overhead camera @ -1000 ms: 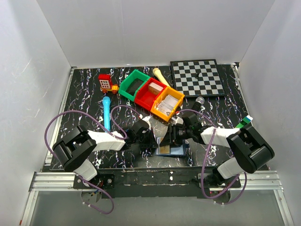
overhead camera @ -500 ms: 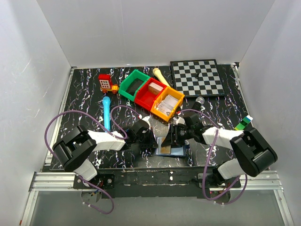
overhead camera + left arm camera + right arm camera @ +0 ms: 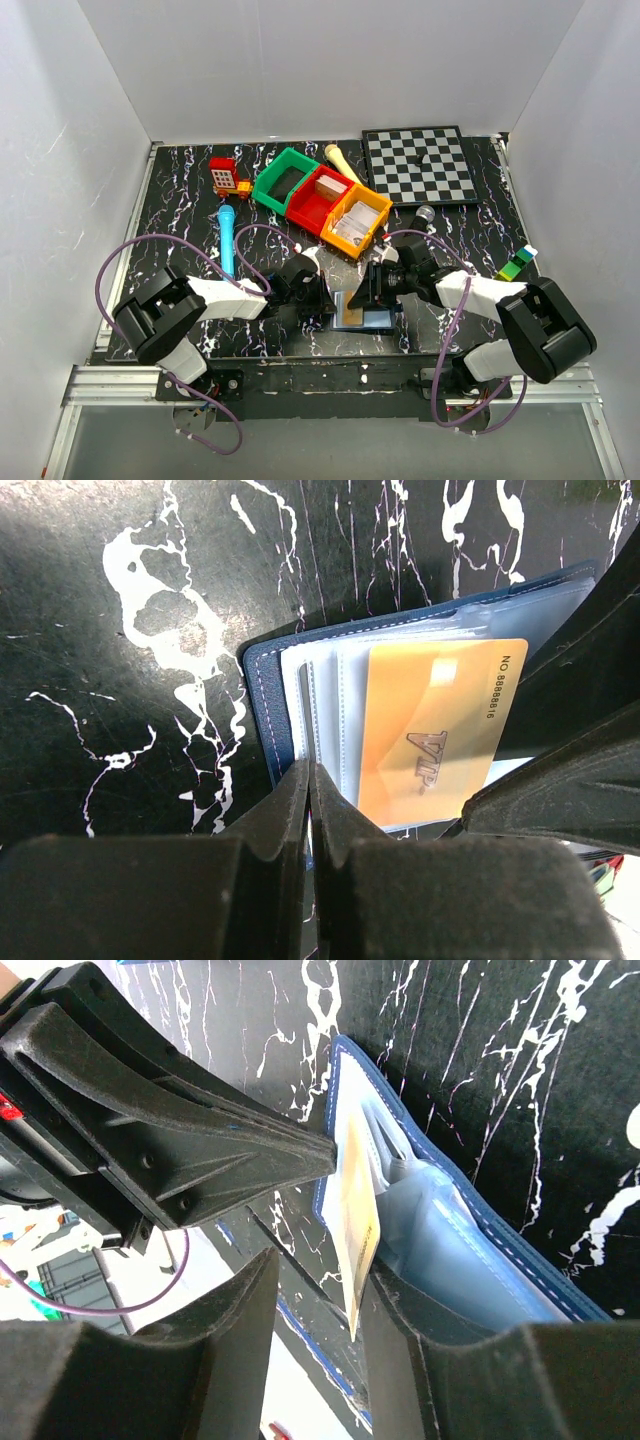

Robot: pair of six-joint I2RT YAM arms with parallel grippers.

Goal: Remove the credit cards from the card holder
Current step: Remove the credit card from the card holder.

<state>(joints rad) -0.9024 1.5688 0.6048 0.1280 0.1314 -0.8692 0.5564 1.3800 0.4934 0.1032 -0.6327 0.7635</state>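
Just on my side of the orange plastic bin point(image 3: 357, 222), the dark navy bifold card holder point(image 3: 362, 318) lies open. My left claw point(image 3: 311, 775), fully closed, sits at its edge. My right claw point(image 3: 322, 1270) straddles the gold plastic card point(image 3: 360, 1210), half open, gripping nothing. If it pinches off-centre, I reckon the card slips or drags the holder.

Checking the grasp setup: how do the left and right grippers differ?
The left gripper is shut; the right gripper is open. The left's tips rest on the edge of the card holder; the right's jaws straddle the gold card. Both are at the holder.
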